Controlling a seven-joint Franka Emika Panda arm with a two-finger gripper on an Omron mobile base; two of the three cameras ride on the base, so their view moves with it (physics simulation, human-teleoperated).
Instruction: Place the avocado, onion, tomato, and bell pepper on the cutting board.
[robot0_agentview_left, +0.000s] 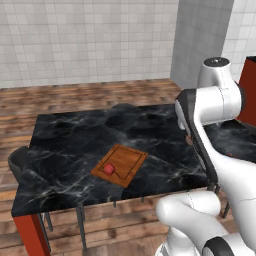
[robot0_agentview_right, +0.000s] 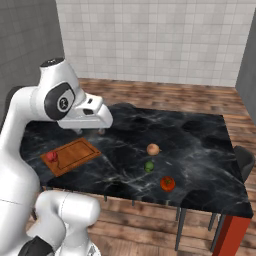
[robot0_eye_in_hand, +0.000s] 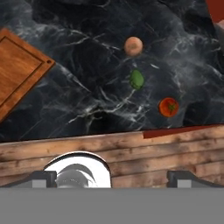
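A brown wooden board (robot0_agentview_right: 70, 155) lies flat on the table, a red pepper (robot0_agentview_right: 51, 156) resting on it. Well apart sit the tan onion (robot0_agentview_right: 153, 149), green avocado (robot0_agentview_right: 149, 166) and orange-red tomato (robot0_agentview_right: 167, 183), all near one another.

Even soft light, faint shadows (slightly blurry)

black marble table (robot0_agentview_right: 200, 145), cutting board (robot0_agentview_right: 75, 155), onion (robot0_agentview_right: 153, 149), avocado (robot0_agentview_right: 149, 166), tomato (robot0_agentview_right: 167, 183)

A red piece (robot0_agentview_left: 109, 169) sits on the cutting board (robot0_agentview_left: 125, 161) — atop the black marble table (robot0_agentview_left: 65, 145).
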